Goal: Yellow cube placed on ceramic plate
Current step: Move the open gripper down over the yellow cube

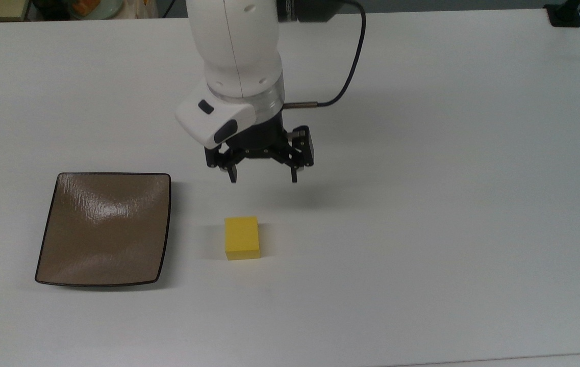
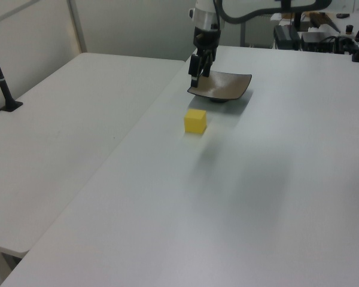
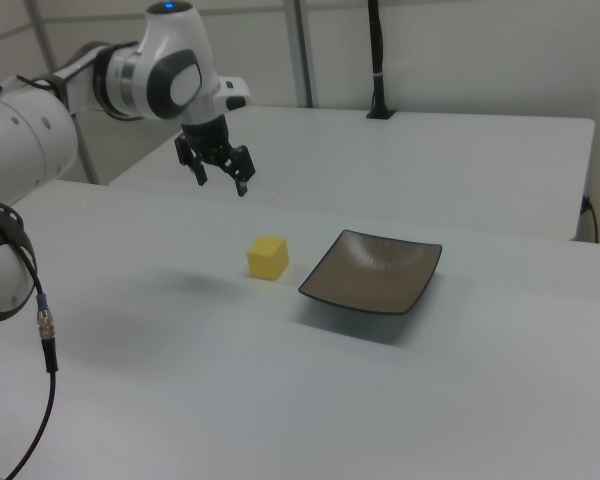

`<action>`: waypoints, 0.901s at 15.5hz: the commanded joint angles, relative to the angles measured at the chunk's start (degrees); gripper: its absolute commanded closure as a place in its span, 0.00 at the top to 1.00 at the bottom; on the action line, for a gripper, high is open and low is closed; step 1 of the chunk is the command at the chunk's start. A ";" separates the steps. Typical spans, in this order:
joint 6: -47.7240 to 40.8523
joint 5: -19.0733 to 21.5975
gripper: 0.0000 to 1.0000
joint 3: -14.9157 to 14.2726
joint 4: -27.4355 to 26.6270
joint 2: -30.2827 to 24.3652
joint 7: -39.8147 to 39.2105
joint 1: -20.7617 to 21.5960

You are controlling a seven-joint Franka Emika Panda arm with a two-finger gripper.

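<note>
- Yellow and matte, the yellow cube [image 1: 242,238] is a small sharp-edged block with plain faces; we see it resting on the white counter [image 1: 422,229], not on the plate.
- Glossy brown, the ceramic plate [image 1: 104,228] is square with rounded corners, gently curved sides and a thin dark rim. It is several times wider than the cube and sits just beside it, on the top view's left, with a strip of bare counter between them.
- We find no brand, label or writing that can be read on the cube, the plate or the arm.
- We see the pincer [image 1: 263,178] hanging in the air, its two black fingers spread wide and holding nothing.
- In the top view the cube lies below the pincer and slightly to the top view's left of it, apart from the fingertips.
- In the right view the pincer [image 3: 221,183] is above the cube [image 3: 268,258] and to the right view's left.
</note>
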 commanded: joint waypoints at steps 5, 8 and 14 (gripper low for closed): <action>14.31 1.25 1.00 -0.62 -3.99 3.63 0.51 -0.44; 17.75 0.55 1.00 -0.62 -6.54 3.81 0.16 -0.62; 20.56 -2.36 1.00 -0.62 -8.65 5.04 0.07 -1.24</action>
